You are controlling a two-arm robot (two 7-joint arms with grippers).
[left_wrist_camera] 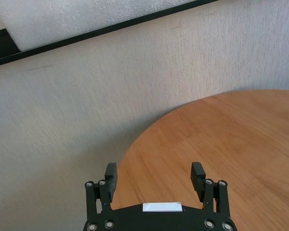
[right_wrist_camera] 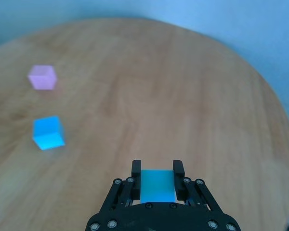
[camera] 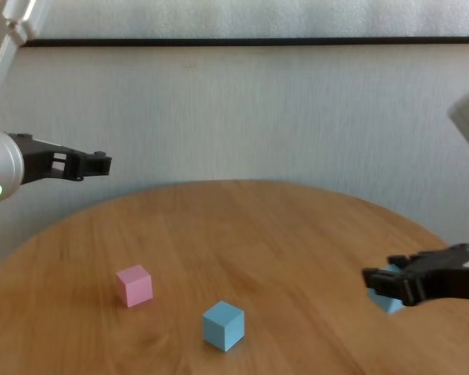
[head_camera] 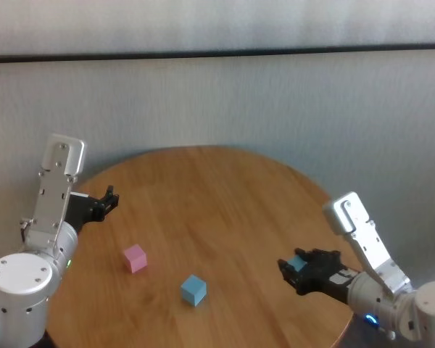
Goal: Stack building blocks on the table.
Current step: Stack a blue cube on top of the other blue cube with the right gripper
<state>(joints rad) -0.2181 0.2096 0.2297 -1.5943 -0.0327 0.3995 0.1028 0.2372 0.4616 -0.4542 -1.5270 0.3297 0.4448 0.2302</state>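
Note:
A pink block [head_camera: 135, 258] and a light blue block [head_camera: 193, 290] sit apart on the round wooden table [head_camera: 225, 203], left of centre near the front. They also show in the chest view, pink [camera: 134, 285] and blue [camera: 223, 325], and in the right wrist view, pink [right_wrist_camera: 42, 77] and blue [right_wrist_camera: 48, 133]. My right gripper [head_camera: 296, 270] is shut on the second light blue block [right_wrist_camera: 158, 186] and holds it above the table's right side [camera: 387, 298]. My left gripper [head_camera: 110, 199] is open and empty, raised over the table's left edge [left_wrist_camera: 155, 179].
A pale wall with a dark horizontal strip [head_camera: 217, 52] stands behind the table. The table's rim [head_camera: 333, 203] curves close to my right arm.

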